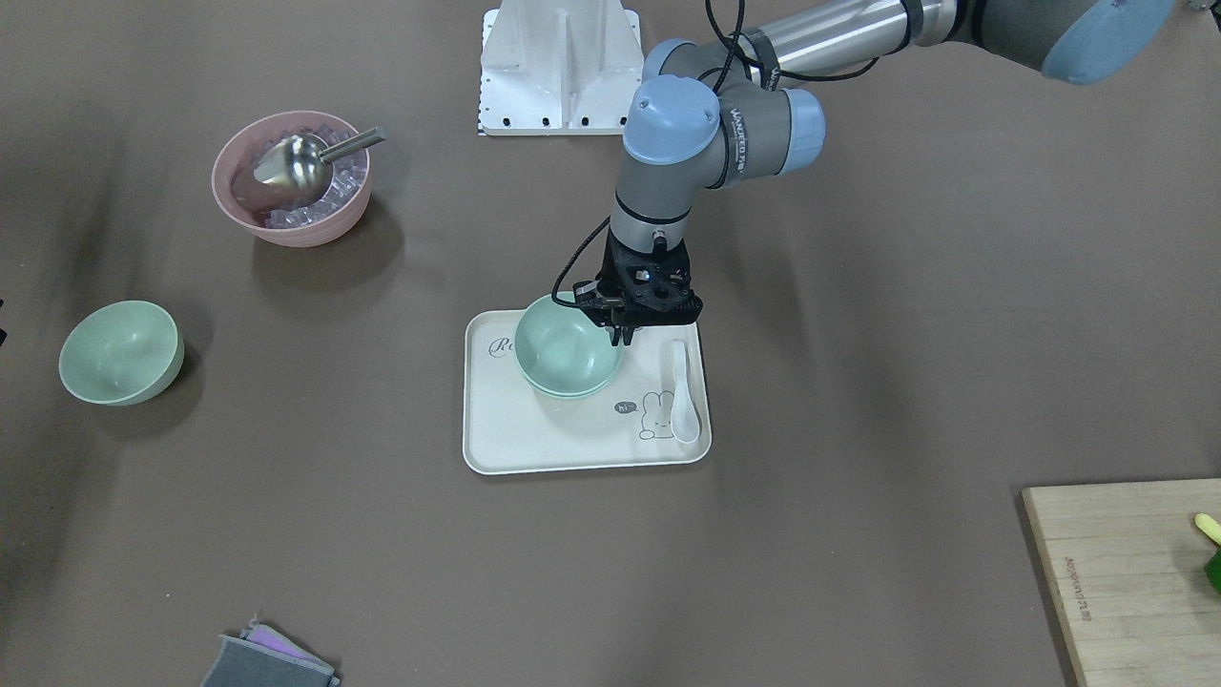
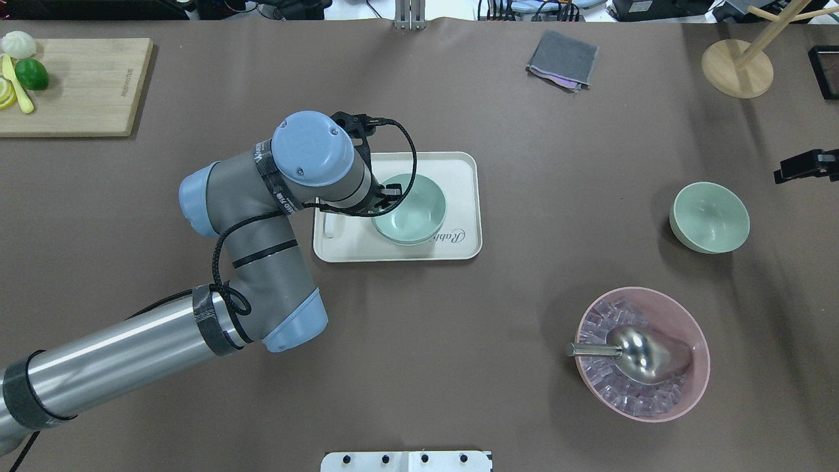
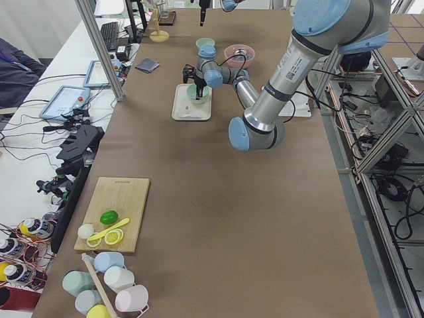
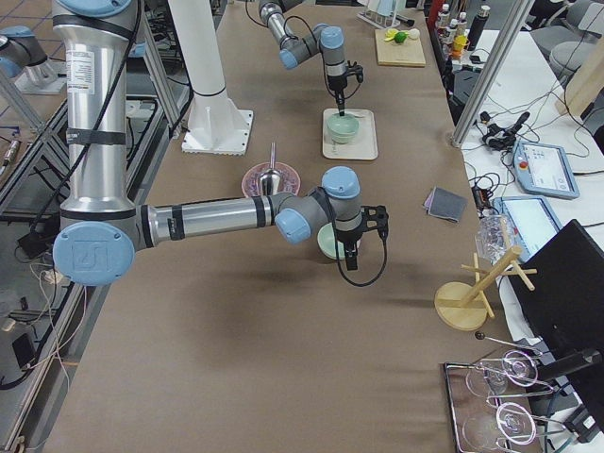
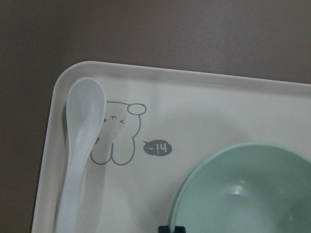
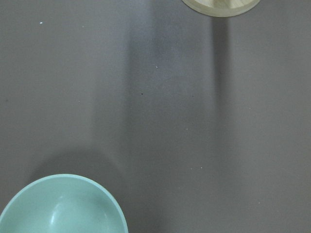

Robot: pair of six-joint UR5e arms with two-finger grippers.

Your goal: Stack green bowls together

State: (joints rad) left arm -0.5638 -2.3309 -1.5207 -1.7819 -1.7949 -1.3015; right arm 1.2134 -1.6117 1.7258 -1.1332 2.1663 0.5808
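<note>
Here, left jaws pinch rim of stacked green bowls (image 1: 563,348) on tray (image 1: 534,439).

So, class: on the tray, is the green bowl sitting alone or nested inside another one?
Nested: the upper green bowl sits inside a lower green bowl, whose rim shows around it, on the tray.

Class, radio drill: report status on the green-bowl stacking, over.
Left gripper at rim of stacked green bowls on tray, grip unclear. Right gripper near third green bowl, empty, open or closed state unclear. Pink bowl sits aside, off the path.
</note>
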